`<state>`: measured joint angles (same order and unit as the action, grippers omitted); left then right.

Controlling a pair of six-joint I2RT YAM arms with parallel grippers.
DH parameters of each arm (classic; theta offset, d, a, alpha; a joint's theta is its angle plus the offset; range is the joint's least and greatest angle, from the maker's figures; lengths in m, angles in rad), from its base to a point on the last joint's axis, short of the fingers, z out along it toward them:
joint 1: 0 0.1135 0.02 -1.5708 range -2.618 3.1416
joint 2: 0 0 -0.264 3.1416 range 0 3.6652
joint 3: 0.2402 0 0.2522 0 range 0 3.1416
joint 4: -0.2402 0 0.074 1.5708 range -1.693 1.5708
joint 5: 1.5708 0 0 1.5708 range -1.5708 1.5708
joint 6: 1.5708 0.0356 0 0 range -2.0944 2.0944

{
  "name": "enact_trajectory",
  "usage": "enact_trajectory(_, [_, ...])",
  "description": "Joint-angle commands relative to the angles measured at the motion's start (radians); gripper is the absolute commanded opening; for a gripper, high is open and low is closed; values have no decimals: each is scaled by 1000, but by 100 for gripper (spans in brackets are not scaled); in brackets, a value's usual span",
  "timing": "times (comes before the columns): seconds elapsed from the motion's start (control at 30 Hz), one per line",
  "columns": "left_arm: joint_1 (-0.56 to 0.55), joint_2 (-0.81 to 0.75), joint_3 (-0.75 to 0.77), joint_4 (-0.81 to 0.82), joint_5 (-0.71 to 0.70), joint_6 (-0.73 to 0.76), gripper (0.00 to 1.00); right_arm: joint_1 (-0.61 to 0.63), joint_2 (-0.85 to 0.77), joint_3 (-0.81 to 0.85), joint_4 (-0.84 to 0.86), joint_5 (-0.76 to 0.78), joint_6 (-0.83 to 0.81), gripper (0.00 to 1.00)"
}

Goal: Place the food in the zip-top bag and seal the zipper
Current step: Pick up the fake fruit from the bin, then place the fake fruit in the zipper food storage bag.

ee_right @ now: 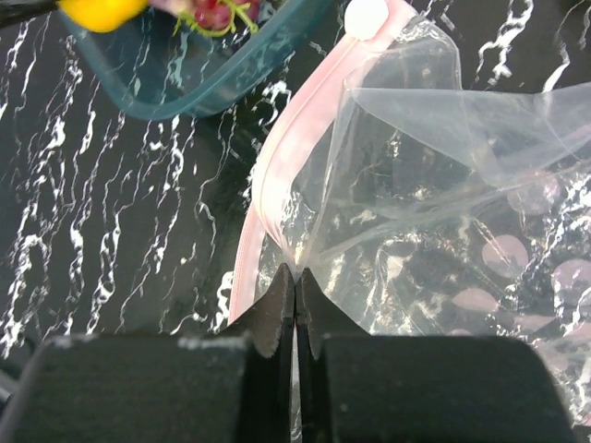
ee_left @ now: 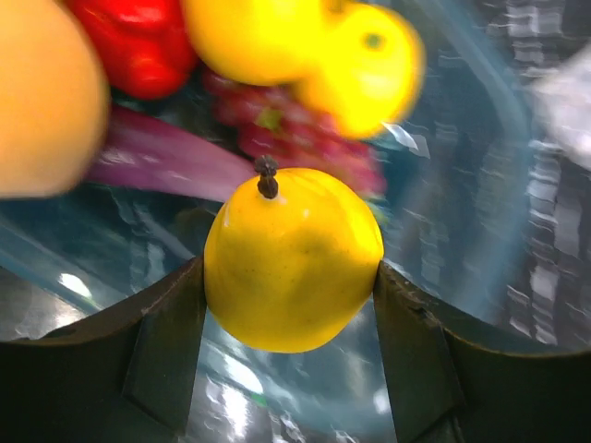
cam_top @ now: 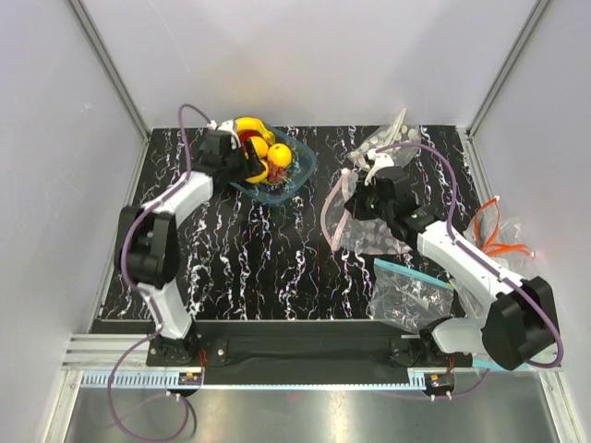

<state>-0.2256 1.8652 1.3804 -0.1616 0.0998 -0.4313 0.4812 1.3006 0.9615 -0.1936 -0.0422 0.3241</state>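
My left gripper (ee_left: 288,272) grips a glossy yellow lemon-shaped toy fruit (ee_left: 294,231), one dark finger on each side, inside the translucent teal plastic tub (ee_left: 462,175). Behind it I count one knobbly dark red grape cluster (ee_left: 295,138), one orange round (ee_left: 42,101) and, as far as the blur allows, two more yellow pieces. My right gripper (ee_right: 295,277) is clenched on the crinkly clear dotted zip-top bag (ee_right: 416,212), beside its two parted pink zipper strips (ee_right: 277,157), on the black marbled table (ee_right: 111,212).

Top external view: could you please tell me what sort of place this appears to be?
Probably a robot lab test cell: white walls, aluminium framing, and two arms bolted at a black marbled table.
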Motion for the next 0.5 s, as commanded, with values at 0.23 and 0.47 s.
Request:
enact_trajectory(0.23, [-73, -454, -403, 434, 347, -237, 42, -6, -44, 63, -63, -139, 47, 0])
enact_trajectory(0.47, [-309, -529, -500, 493, 292, -274, 41, -4, -69, 72, -66, -186, 93, 0])
